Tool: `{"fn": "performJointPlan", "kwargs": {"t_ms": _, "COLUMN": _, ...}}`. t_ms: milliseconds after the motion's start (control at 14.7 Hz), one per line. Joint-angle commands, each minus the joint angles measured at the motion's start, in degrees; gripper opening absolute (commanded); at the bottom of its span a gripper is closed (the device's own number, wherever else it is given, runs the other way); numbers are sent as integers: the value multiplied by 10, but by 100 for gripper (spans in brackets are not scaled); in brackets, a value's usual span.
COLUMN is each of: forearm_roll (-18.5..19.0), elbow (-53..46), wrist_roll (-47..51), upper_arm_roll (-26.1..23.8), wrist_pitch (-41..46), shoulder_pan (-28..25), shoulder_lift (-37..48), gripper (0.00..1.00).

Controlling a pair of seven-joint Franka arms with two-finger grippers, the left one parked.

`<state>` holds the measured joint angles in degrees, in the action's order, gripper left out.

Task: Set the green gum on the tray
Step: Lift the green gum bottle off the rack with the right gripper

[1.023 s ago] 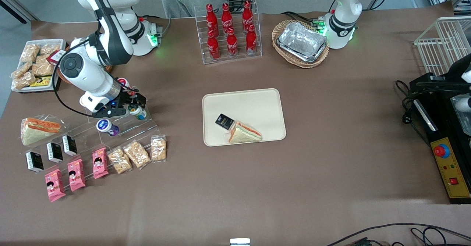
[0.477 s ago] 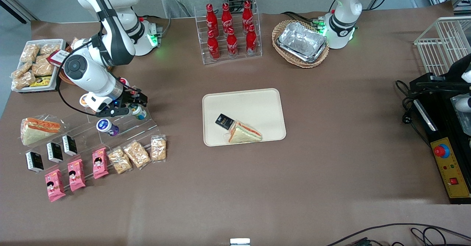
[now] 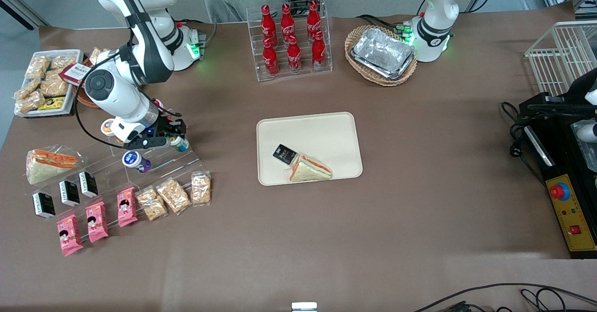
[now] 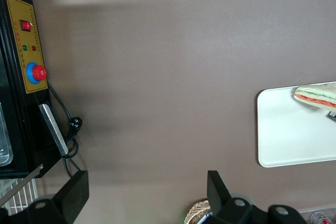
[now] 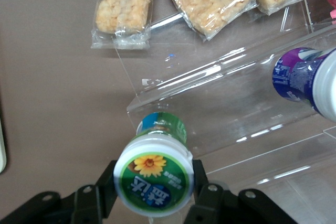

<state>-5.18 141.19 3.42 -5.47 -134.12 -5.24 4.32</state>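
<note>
The green gum (image 3: 180, 143) is a small bottle with a white lid, a green flower label and a teal body. My right gripper (image 3: 175, 138) is shut on it at the upper step of a clear acrylic stand (image 3: 154, 162). In the right wrist view the gum (image 5: 154, 176) sits between the two black fingers (image 5: 107, 183) of the gripper (image 5: 154, 184), held just off the stand (image 5: 220, 103). The cream-beige tray (image 3: 317, 130) lies mid-table, toward the parked arm from the gripper. It holds a sandwich (image 3: 308, 168) and a small black packet (image 3: 284, 153). The tray also shows in the left wrist view (image 4: 283, 129).
A purple-bodied gum bottle (image 3: 135, 160) (image 5: 304, 77) lies on the stand close to the gripper. Snack bars (image 3: 173, 195), pink packets (image 3: 95, 221) and black packets (image 3: 70, 193) lie nearer the front camera. A cola rack (image 3: 290, 37) and a foil tray in a basket (image 3: 381, 55) stand farther away.
The right arm's wrist has moved only slightly. The green gum, held in the fingers, has shifted slightly toward the tray and tilted.
</note>
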Motion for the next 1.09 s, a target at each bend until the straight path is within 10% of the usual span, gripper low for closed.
{"fn": "performJointPlan", "kwargs": {"t_ms": 0, "forearm_roll": -15, "elbow": 6, "wrist_roll": -5, "upper_arm_roll": -1, "wrist_pitch": -17, "shoulder_pan": -2, "shoulder_lift": -2, "gripper": 20}}
{"fn": "performJointPlan", "kwargs": {"t_ms": 136, "forearm_roll": -15, "elbow": 3, "wrist_roll": -5, "upper_arm_roll": -1, "wrist_pitch": -7, "shoulder_pan": -1, "shoulder_lift": 6, "gripper": 7}}
{"fn": "performJointPlan", "kwargs": {"t_ms": 1023, "forearm_roll": -19, "elbow": -285, "wrist_roll": 49, "upper_arm_roll": 16, "wrist_pitch": 426, "shoulder_pan": 1, "shoulder_lift": 102, "gripper": 5}}
